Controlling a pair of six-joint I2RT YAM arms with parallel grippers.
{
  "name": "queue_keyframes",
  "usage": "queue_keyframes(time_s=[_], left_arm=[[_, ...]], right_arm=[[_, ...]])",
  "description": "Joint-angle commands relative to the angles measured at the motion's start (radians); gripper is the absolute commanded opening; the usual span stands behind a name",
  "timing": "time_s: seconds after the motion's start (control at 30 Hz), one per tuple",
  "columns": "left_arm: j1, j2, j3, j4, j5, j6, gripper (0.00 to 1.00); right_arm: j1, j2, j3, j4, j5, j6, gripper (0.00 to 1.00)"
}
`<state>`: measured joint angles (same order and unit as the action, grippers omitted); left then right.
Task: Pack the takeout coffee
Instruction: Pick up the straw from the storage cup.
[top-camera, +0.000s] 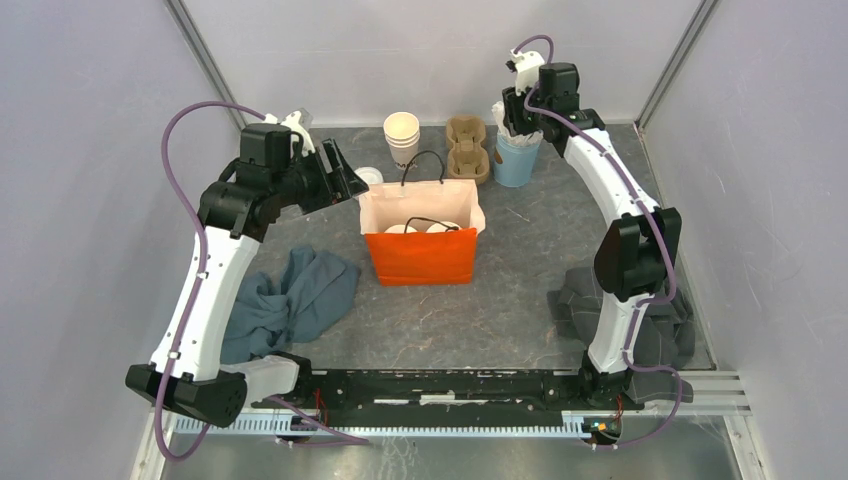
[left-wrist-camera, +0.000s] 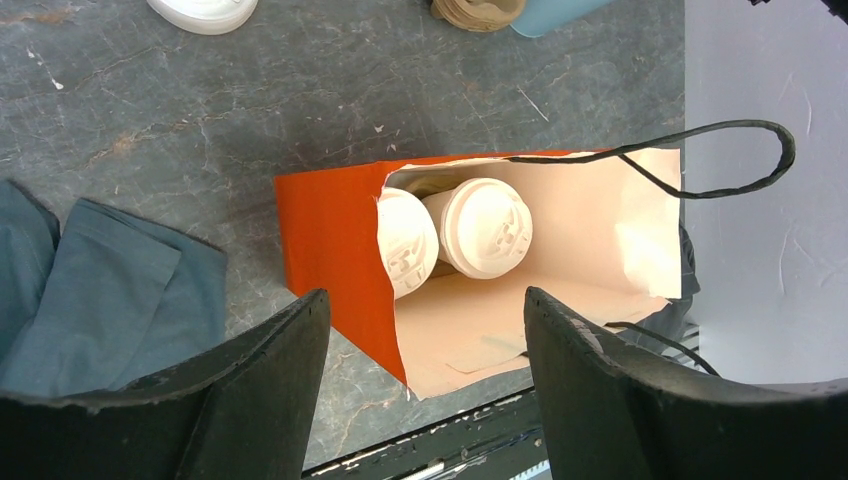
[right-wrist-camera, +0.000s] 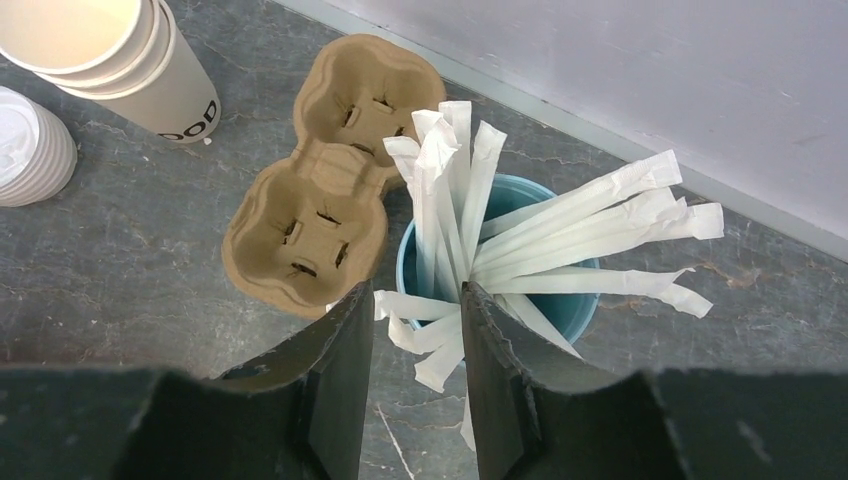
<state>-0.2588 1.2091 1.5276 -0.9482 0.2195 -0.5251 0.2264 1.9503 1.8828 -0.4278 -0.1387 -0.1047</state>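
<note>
The takeout coffee, two cream cups with white sip lids (left-wrist-camera: 405, 243) (left-wrist-camera: 487, 227), stands side by side inside the orange paper bag (top-camera: 420, 258), lids showing at its mouth (top-camera: 405, 228). My left gripper (top-camera: 345, 180) hovers open just left of and above the bag; in its wrist view the fingertips (left-wrist-camera: 425, 300) frame the bag's open mouth with nothing between them. My right gripper (top-camera: 515, 120) is at the back right, down over a blue cup (right-wrist-camera: 570, 305) of paper-wrapped straws (right-wrist-camera: 450, 190). Its jaws (right-wrist-camera: 418, 290) stand narrowly apart, with a few straw ends lying across the gap.
A brown two-cup carrier (top-camera: 467, 148) lies left of the blue cup (top-camera: 515, 160). A stack of lidless cream cups (top-camera: 401, 135) and a stack of loose white lids (top-camera: 370, 176) sit behind the bag. A blue-grey cloth (top-camera: 290, 300) lies front left, a dark cloth (top-camera: 580, 300) by the right arm's base.
</note>
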Motion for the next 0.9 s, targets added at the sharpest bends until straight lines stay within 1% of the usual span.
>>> queue_keyframes(time_s=[0.0, 0.27, 0.47, 0.57, 0.6, 0.63, 0.67, 0.77, 0.87], left_arm=[[0.003, 0.0, 0.044, 0.017, 0.015, 0.008, 0.77], [0.003, -0.002, 0.046, 0.009, 0.018, 0.014, 0.77], [0.003, -0.002, 0.044, 0.01, 0.019, 0.017, 0.77], [0.003, 0.0, 0.045, 0.009, 0.021, 0.019, 0.77], [0.003, 0.0, 0.045, 0.009, 0.023, 0.019, 0.77], [0.003, 0.0, 0.045, 0.01, 0.024, 0.019, 0.77], [0.003, 0.0, 0.045, 0.009, 0.025, 0.019, 0.77], [0.003, -0.001, 0.048, 0.01, 0.033, 0.019, 0.77], [0.003, -0.004, 0.046, 0.009, 0.041, 0.019, 0.77]], right_arm=[[-0.003, 0.015, -0.005, 0.02, -0.02, -0.02, 0.43], [-0.003, 0.031, -0.01, 0.006, -0.012, -0.026, 0.42], [-0.003, 0.032, -0.011, 0.002, -0.012, -0.027, 0.32], [-0.003, 0.039, -0.001, -0.009, -0.008, -0.027, 0.31], [-0.004, 0.039, 0.002, -0.009, -0.008, -0.027, 0.29], [-0.003, 0.039, 0.006, -0.009, -0.012, -0.027, 0.22], [-0.003, 0.042, 0.017, -0.011, -0.02, -0.027, 0.19], [-0.003, 0.044, 0.064, -0.021, -0.04, -0.005, 0.13], [-0.002, 0.022, 0.121, -0.029, -0.051, 0.044, 0.1]])
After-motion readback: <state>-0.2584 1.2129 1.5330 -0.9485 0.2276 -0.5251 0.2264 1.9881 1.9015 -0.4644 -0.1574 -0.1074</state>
